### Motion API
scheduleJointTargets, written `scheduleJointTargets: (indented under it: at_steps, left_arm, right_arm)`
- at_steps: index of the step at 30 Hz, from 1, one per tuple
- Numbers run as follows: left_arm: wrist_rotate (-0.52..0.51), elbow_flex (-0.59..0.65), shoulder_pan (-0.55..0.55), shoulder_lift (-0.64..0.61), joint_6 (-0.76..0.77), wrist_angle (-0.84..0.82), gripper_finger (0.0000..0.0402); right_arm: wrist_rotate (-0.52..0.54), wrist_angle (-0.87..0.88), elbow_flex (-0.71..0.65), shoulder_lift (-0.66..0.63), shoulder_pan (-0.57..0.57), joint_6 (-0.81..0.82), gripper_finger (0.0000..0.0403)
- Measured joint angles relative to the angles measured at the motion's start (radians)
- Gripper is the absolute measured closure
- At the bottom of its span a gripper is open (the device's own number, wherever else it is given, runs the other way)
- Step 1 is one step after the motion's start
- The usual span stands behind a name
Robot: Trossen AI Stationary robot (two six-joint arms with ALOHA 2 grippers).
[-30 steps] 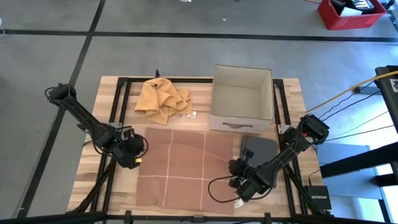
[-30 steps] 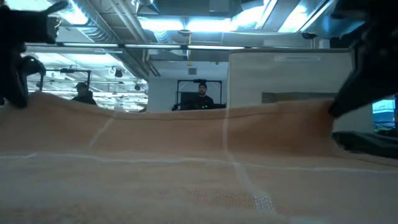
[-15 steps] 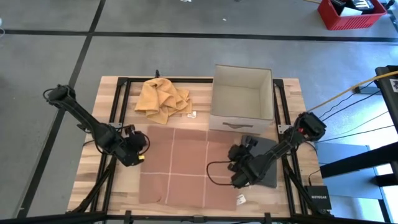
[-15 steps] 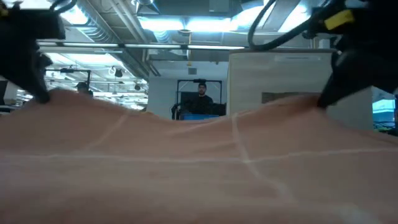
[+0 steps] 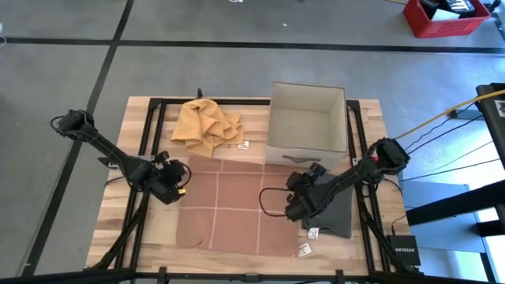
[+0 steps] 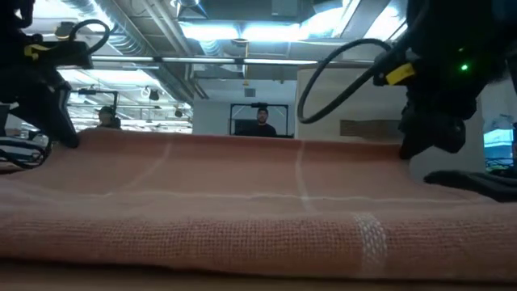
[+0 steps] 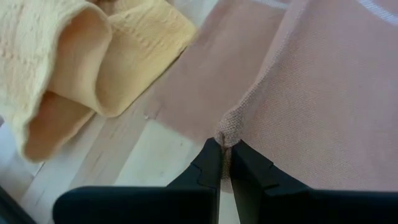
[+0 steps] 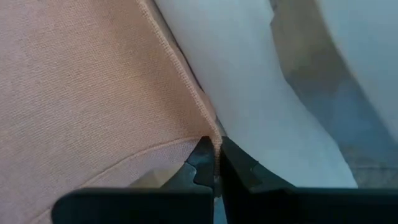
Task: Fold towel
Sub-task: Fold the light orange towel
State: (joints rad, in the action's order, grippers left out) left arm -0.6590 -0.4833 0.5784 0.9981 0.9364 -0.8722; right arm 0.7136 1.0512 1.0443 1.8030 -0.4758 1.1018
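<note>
Towel corners pinched by left gripper and right gripper (no legible writing).

One word can be read: "NETGEAR", printed in pale letters on the small black box that sits off the table's right edge in the high view. Small white tags are seen lying by the towels, but whatever is printed on them is too small to be made out. No other lettering or numbers can be read.
</note>
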Motion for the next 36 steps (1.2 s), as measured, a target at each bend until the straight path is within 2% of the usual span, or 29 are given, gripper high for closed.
scheduleJointTargets:
  at_steps: [11, 14, 18, 21, 23, 25, 27, 30, 33, 36]
  left_arm:
    - [-0.05, 0.052, -0.033, -0.001, -0.043, 0.041, 0.0386]
    - [-0.061, 0.052, -0.059, -0.001, -0.107, 0.048, 0.0371]
    - [-0.059, 0.052, -0.093, -0.001, -0.125, 0.046, 0.0318]
    - [0.042, 0.014, -0.11, -0.001, -0.158, 0.015, 0.0273]
    - [0.156, -0.045, -0.122, -0.001, -0.148, -0.004, 0.025]
    - [0.289, -0.108, -0.12, -0.003, -0.124, -0.002, 0.0236]
    - [0.402, -0.151, -0.093, -0.005, -0.078, 0.046, 0.0229]
    - [0.527, -0.148, -0.024, 0.001, -0.039, 0.227, 0.0228]
    - [0.583, -0.116, 0.066, 0.032, 0.011, 0.392, 0.0232]
    - [0.606, -0.098, 0.161, 0.093, 0.086, 0.463, 0.0238]
  right_arm:
    - [-0.015, -0.095, -0.056, 0.0, 0.02, -0.01, 0.0383]
    - [0.004, -0.097, -0.059, 0.0, 0.021, -0.01, 0.0358]
    - [-0.016, -0.091, -0.059, 0.0, 0.033, -0.013, 0.0301]
    - [-0.053, -0.002, -0.028, -0.002, 0.032, -0.031, 0.0256]
    - [-0.081, 0.048, 0.017, -0.019, 0.028, -0.083, 0.0232]
    - [-0.114, 0.025, 0.061, -0.05, 0.014, -0.158, 0.0214]
    - [-0.154, -0.109, 0.079, -0.082, -0.008, -0.252, 0.0203]
    - [-0.27, -0.457, 0.068, -0.097, -0.036, -0.408, 0.0197]
    - [-0.424, -0.767, 0.029, -0.07, -0.073, -0.538, 0.02]
    - [-0.451, -0.883, 0.006, -0.018, -0.119, -0.543, 0.0205]
